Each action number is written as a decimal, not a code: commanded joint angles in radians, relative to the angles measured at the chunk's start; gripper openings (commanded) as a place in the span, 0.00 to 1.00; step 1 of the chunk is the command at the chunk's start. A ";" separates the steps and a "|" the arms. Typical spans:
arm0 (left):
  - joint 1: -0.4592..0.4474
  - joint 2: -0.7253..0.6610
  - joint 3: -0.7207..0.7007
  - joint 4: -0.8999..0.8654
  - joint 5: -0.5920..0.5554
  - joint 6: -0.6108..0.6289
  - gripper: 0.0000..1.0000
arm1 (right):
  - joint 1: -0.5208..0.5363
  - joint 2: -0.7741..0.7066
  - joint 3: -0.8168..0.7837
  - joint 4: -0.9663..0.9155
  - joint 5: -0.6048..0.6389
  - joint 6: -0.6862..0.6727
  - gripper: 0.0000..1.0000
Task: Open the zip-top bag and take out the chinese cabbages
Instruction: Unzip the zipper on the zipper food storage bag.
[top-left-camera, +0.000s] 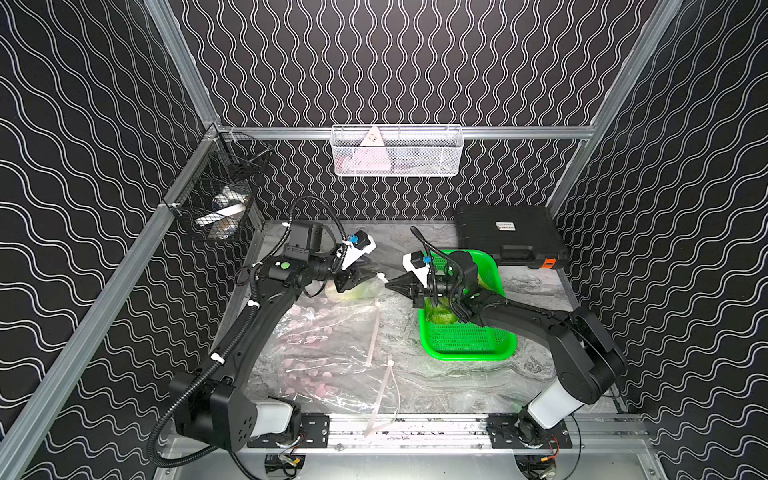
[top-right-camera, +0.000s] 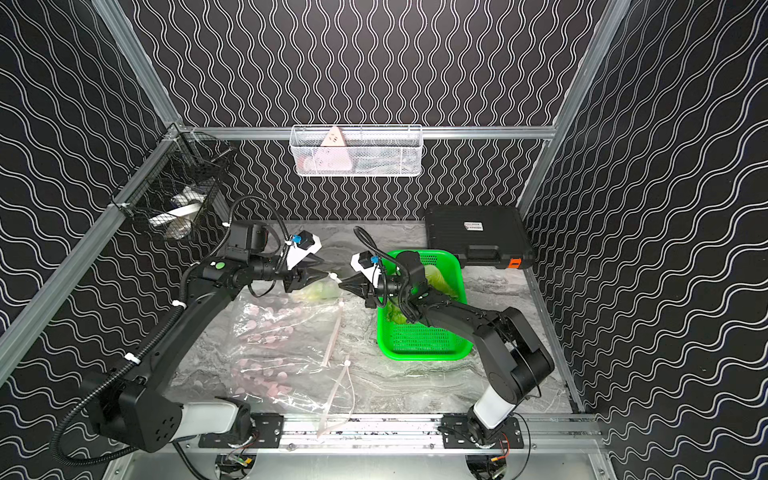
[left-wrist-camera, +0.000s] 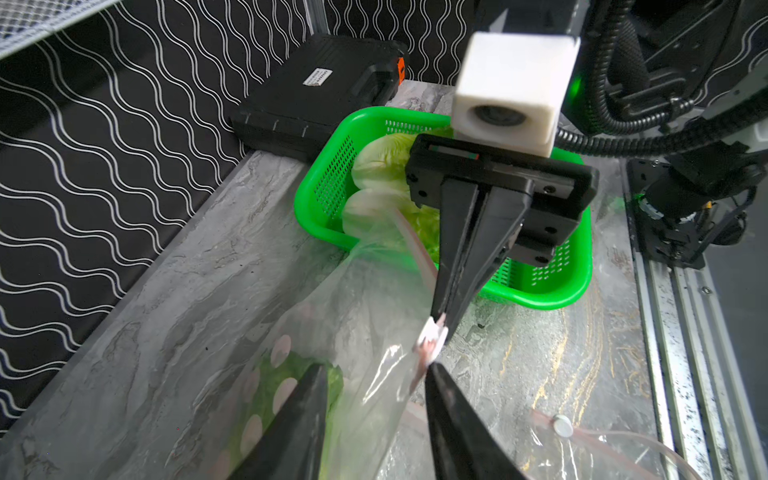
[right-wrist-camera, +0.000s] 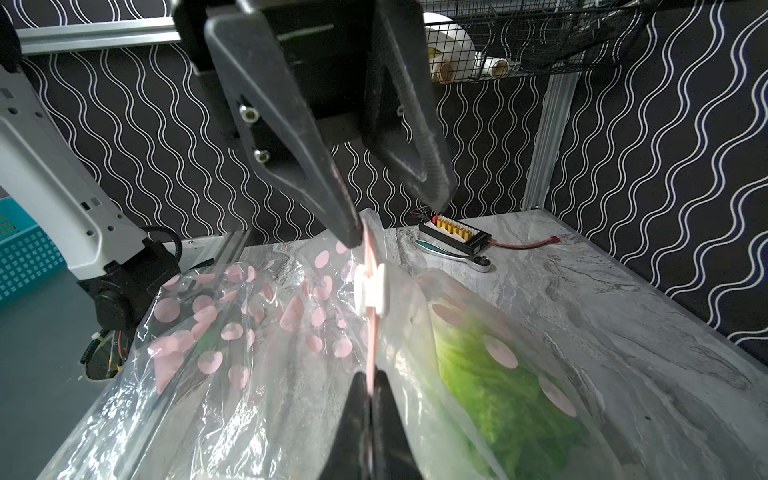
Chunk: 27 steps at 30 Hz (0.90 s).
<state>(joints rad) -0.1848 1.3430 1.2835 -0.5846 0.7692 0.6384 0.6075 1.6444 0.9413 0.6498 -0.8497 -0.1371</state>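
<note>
Chinese cabbages (left-wrist-camera: 380, 166): two in green basket (left-wrist-camera: 540, 300), third cabbage (right-wrist-camera: 498, 386) inside zip-top bag (right-wrist-camera: 232, 374) on desk (right-wrist-camera: 623, 291). Light, leafy, easily bruised, I judge; I'd take its firmer white base. Right pincer (left-wrist-camera: 441, 318) clamped on zip strip (right-wrist-camera: 372, 345); left pincer (right-wrist-camera: 395, 218) agape, holding nothing

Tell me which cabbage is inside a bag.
The cabbage showing green through the pink-dotted bag, outside the basket. The other two lie bare in that green basket.
</note>
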 joint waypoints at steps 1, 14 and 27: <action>-0.001 0.004 0.006 -0.038 0.055 0.036 0.41 | 0.000 -0.005 0.008 0.010 -0.011 -0.017 0.00; -0.001 0.005 -0.027 -0.022 0.101 0.038 0.00 | 0.000 0.001 0.013 0.021 0.018 -0.011 0.05; -0.001 -0.039 -0.090 0.015 0.108 0.032 0.00 | 0.001 -0.011 0.008 0.196 0.002 0.083 0.44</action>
<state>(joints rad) -0.1856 1.3151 1.2030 -0.5926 0.8501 0.6636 0.6079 1.6348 0.9295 0.7879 -0.8089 -0.0883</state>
